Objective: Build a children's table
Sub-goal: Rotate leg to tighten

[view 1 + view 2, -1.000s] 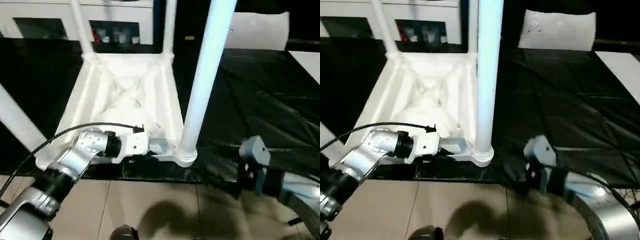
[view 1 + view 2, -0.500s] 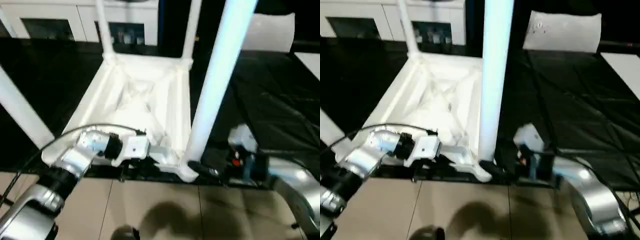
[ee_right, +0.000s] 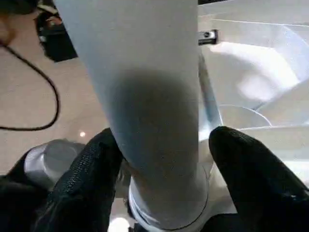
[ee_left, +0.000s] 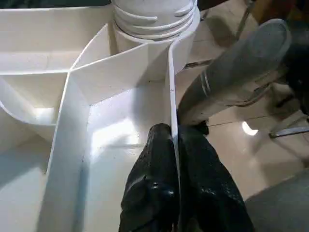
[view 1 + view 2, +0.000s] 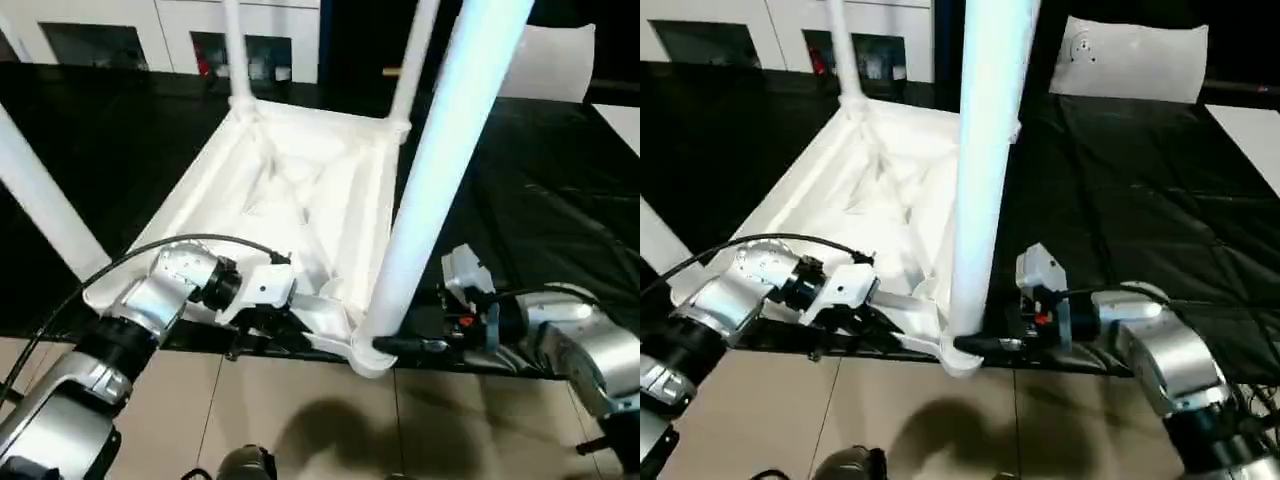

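Observation:
The white tabletop point(image 5: 300, 190) lies upside down on the black-covered table, ribbed side up. Its legs stand in the corner sockets; the near right leg point(image 5: 440, 170) rises closest to me. My left gripper point(image 4: 175, 137) is shut on the thin rim of the tabletop, at the near edge just beside that leg's socket point(image 4: 154, 19). My right gripper point(image 3: 161, 145) is at the base of the near right leg, open, with one black finger point(image 3: 91, 169) on each side of the tube. A narrow gap shows at the other finger point(image 3: 246, 169).
The near edge of the black-covered table point(image 5: 560, 200) runs under both grippers, with beige floor below it. A white cushion-like object point(image 5: 555, 65) lies at the back right. A white glass-door cabinet point(image 5: 150, 30) stands behind. A black cable point(image 5: 130, 262) loops over my left arm.
My right arm has swung left from the table's edge to the near right leg, and its fingers now straddle the base. The left gripper has kept hold of the rim. The camera has shifted.

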Tool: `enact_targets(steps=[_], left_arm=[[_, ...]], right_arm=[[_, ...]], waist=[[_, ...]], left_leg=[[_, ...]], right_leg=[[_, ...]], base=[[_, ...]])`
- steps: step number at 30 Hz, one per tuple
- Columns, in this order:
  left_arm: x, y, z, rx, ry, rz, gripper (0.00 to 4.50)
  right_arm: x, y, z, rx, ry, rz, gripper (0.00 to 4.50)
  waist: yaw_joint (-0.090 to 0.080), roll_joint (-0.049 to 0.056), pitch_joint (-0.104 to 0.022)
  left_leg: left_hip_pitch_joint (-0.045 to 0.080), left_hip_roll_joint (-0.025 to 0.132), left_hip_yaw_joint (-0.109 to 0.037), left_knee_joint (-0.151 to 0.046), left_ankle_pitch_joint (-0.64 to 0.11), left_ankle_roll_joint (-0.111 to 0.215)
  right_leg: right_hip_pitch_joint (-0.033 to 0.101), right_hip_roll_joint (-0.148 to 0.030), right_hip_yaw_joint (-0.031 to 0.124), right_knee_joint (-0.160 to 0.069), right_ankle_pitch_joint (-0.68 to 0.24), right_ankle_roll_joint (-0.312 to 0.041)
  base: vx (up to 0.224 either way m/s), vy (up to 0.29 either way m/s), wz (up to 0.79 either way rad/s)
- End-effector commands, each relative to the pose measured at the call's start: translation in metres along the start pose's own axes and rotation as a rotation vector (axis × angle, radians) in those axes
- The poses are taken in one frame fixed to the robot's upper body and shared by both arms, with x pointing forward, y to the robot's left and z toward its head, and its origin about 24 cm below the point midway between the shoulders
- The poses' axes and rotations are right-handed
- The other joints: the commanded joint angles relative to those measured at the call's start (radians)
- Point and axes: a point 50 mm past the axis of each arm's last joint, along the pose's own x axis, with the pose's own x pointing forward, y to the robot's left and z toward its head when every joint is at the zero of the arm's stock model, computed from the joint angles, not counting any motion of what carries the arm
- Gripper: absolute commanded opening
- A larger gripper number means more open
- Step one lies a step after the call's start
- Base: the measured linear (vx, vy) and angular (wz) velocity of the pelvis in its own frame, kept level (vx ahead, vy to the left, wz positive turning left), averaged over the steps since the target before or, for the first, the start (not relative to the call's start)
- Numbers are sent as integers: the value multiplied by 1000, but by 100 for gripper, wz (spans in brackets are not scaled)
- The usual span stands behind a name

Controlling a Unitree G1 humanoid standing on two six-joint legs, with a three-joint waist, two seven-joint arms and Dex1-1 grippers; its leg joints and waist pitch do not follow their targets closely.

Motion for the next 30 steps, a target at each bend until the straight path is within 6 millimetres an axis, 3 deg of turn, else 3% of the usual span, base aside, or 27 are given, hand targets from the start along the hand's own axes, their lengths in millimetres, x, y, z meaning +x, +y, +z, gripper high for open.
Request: enact_targets(steps=[1,8,12,17,18,19,20,22,23,24,25,27,28,30], left_arm=[[5,2,9,45,-19,-65,0],[4,2,9,28,-29,-69,0],[5,2,6,12,-21,-65,0],[5,7,2,-30,12,15,0],[6,15,2,-76,11,121,0],[6,20,2,-116,0,189,0],[6,20,2,-116,0,189,0],[9,27,7,-165,-45,270,0],[12,32,11,-189,-70,314,0],[20,41,17,-223,-102,395,0],[24,44,20,-239,-116,428,0],[31,48,25,-262,-140,460,0],[34,50,27,-272,-150,485,0],[44,56,34,-306,-180,545,0]], right_arm=[[-2,-1,0,-23,43,50,288],[1,-6,1,-30,63,89,210],[5,-7,0,-31,61,113,197],[9,-3,-1,-5,30,115,195],[14,-1,-3,30,-12,72,194],[18,1,-4,53,-41,35,194],[18,1,-4,53,-41,35,194],[25,3,-7,78,-67,-42,194],[31,2,-11,88,-63,-116,194],[41,0,-16,104,-58,-230,194],[45,-1,-18,113,-58,-282,194],[51,-2,-19,144,-69,-343,193],[55,-2,-18,160,-77,-374,192],[65,-5,-17,207,-99,-474,191]], waist=[[-8,-17,-60],[-8,-21,-53],[-8,-21,-49],[-9,-12,-37],[-7,-3,-29],[-6,0,-22],[-8,-5,-19],[-13,-6,-13],[-12,-2,-13],[-19,-5,-12],[-27,-7,-10],[-34,-12,-10],[-37,-5,-9],[-45,-6,-12]], left_leg=[[41,50,-17,-63,-197,41],[39,51,-16,-65,-197,50],[38,51,-18,-69,-209,46],[42,54,-21,-78,-273,21],[43,54,-23,-82,-301,9],[51,56,-24,-87,-358,-10],[54,56,-24,-90,-389,-20],[48,50,-34,-96,-418,-41],[51,51,-35,-97,-417,-46],[49,48,-36,-102,-408,-48],[42,43,-39,-108,-400,-53],[40,38,-42,-110,-393,-45],[41,39,-44,-113,-390,-37],[43,39,-43,-117,-393,-31]], right_leg=[[14,-67,28,-79,-68,-263],[11,-70,28,-80,-68,-267],[10,-71,29,-83,-91,-262],[4,-73,32,-92,-167,-253],[-1,-75,34,-96,-198,-249],[-8,-74,37,-106,-251,-242],[-10,-74,39,-109,-288,-237],[-8,-81,38,-118,-400,-201],[-12,-82,40,-119,-406,-194],[-11,-81,38,-122,-403,-183],[-7,-78,34,-124,-412,-170],[-5,-81,31,-131,-448,-148],[-7,-83,30,-134,-443,-147],[-8,-78,29,-135,-408,-149]], base=[[0,0,0],[0,0,0],[0,0,0],[0,0,0],[0,0,0],[0,0,0],[0,0,0],[0,0,0],[0,0,0],[0,0,0],[0,0,0],[0,0,0],[0,0,0],[0,0,0]])
